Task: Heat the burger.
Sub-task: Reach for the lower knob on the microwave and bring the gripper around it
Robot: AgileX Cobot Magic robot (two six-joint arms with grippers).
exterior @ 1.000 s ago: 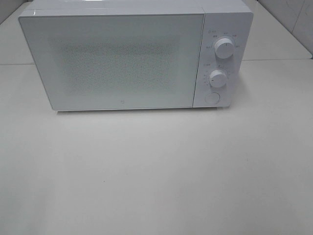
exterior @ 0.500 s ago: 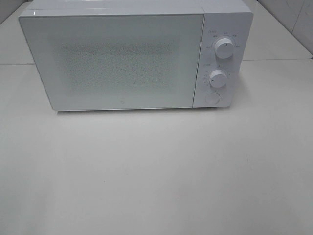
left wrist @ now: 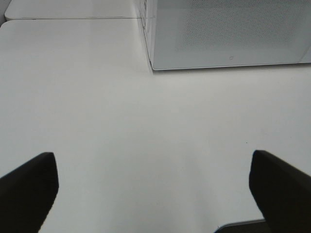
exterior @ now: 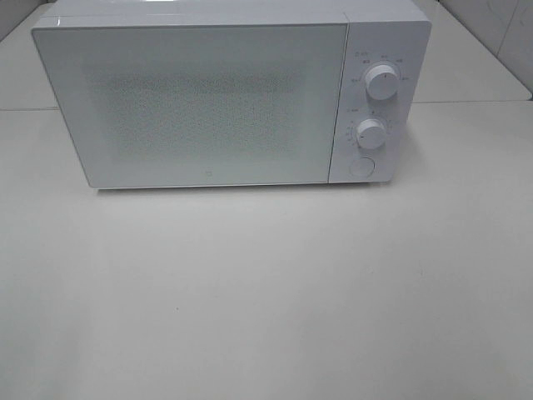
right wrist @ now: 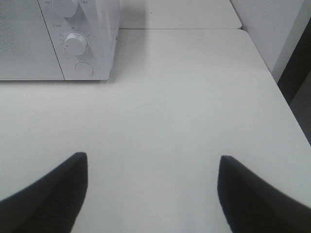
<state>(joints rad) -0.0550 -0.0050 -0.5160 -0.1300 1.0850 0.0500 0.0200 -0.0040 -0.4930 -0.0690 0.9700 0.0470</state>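
White desk (exterior: 266,292) runs ahead of our left end effector (left wrist: 151,165) and right end effector (right wrist: 151,160), both spread wide and empty; the burger is nowhere visible, so we judge the shut microwave (exterior: 200,100) ahead, its knobs (right wrist: 76,43) nearer the right one, comes next.

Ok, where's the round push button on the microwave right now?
In the high view, the round button sits at the bottom of the control panel on the right side of the microwave, directly under the lower knob.
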